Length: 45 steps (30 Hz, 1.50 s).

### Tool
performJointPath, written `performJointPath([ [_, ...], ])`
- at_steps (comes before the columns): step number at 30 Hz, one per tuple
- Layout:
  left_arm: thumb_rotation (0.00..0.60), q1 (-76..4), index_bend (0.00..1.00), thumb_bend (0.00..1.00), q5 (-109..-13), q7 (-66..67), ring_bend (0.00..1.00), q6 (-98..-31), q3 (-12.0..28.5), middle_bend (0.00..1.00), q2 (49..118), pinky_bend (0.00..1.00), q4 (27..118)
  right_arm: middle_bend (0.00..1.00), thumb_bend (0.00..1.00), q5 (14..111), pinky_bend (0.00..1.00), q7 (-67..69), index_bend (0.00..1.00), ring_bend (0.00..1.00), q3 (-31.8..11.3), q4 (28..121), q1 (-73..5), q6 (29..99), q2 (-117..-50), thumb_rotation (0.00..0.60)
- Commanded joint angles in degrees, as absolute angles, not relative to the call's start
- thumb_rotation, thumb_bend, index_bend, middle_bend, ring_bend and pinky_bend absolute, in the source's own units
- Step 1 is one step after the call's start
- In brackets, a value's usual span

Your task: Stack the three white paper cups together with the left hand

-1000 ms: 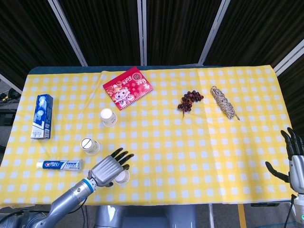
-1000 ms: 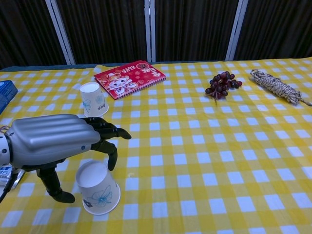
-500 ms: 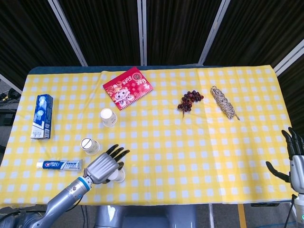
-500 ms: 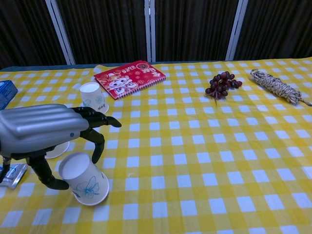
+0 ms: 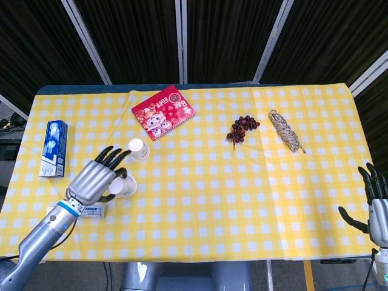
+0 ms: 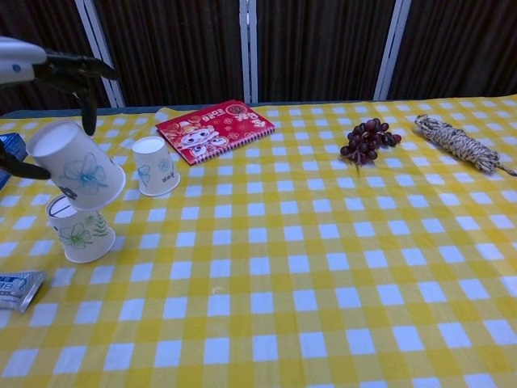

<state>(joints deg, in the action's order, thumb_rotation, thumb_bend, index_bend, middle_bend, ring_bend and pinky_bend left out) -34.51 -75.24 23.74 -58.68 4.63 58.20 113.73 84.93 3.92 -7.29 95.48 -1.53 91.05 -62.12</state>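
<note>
Left hand [image 6: 28, 69] grips 1 tilted paper cup [image 6: 77, 166] just above an upside-down second cup [image 6: 79, 232] on the worktop [image 6: 323, 267].

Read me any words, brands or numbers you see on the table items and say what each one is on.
Nothing reads clearly.
Blue toothpaste box: white print, too blurred to read.
Toothpaste tube: blue logo, too small and partly hidden.
Red notebook: gold characters and a cartoon, unreadable.
Paper cups: floral drawings, and small dark print on the back cup, unreadable.
</note>
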Motion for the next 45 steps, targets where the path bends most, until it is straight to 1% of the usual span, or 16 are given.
performJointPath([
  [1, 0.600, -33.09, 0.40, 0.20, -74.96, 19.28, 0.00, -59.67, 5.37, 0.00, 54.43, 0.00, 111.73, 0.00, 0.11, 85.01, 0.00, 3.77, 0.05, 0.00, -7.25, 95.56, -1.52, 91.10, -62.19, 0.600],
  [6, 0.600, -32.02, 0.40, 0.20, -75.68, 15.06, 0.00, -58.72, 4.23, 0.00, 53.42, 0.00, 107.47, 0.00, 0.11, 85.06, 0.00, 3.65, 0.05, 0.00, -7.19, 95.74, -1.51, 91.07, -62.23, 0.600],
  [15, 0.600, -31.95, 0.39, 0.20, -77.03, 10.64, 0.00, -56.25, 2.86, 0.00, 56.64, 0.00, 102.61, 0.00, 0.11, 84.91, 0.00, 3.41, 0.05, 0.00, -7.18, 95.89, -1.52, 90.90, -62.24, 0.600],
  [24, 0.600, -32.56, 0.39, 0.20, -77.83, 12.31, 0.00, -56.25, 2.97, 0.00, 58.41, 0.00, 102.86, 0.00, 0.11, 84.88, 0.00, 3.82, 0.05, 0.00, -7.23, 95.90, -1.48, 90.91, -62.10, 0.600],
  [38, 0.600, -33.34, 0.37, 0.20, -75.26, 15.18, 0.00, -55.07, 3.07, 0.00, 60.33, 0.00, 102.18, 0.00, 0.11, 84.54, 0.00, 3.87, 0.05, 0.00, -7.29, 96.15, -1.35, 90.86, -61.89, 0.600],
  [40, 0.600, -33.44, 0.33, 0.20, -75.20, 15.50, 0.00, -55.19, 3.12, 0.00, 61.02, 0.00, 101.81, 0.00, 0.11, 84.52, 0.00, 3.70, 0.05, 0.00, -7.23, 96.17, -1.38, 90.72, -61.93, 0.600],
  [42, 0.600, -33.52, 0.27, 0.20, -75.15, 15.60, 0.00, -55.13, 3.06, 0.00, 61.41, 0.00, 101.83, 0.00, 0.11, 84.60, 0.00, 3.53, 0.05, 0.00, -7.16, 96.17, -1.40, 90.65, -61.96, 0.600],
  [44, 0.600, -33.38, 0.16, 0.20, -75.47, 15.35, 0.00, -55.67, 3.18, 0.00, 61.38, 0.00, 102.18, 0.00, 0.11, 84.53, 0.00, 3.45, 0.05, 0.00, -7.17, 96.15, -1.40, 90.61, -61.98, 0.600],
  [45, 0.600, -33.30, 0.14, 0.20, -75.57, 15.05, 0.00, -56.07, 3.37, 0.00, 61.30, 0.00, 102.32, 0.00, 0.11, 84.41, 0.00, 3.42, 0.05, 0.00, -7.17, 96.16, -1.41, 90.52, -61.98, 0.600],
])
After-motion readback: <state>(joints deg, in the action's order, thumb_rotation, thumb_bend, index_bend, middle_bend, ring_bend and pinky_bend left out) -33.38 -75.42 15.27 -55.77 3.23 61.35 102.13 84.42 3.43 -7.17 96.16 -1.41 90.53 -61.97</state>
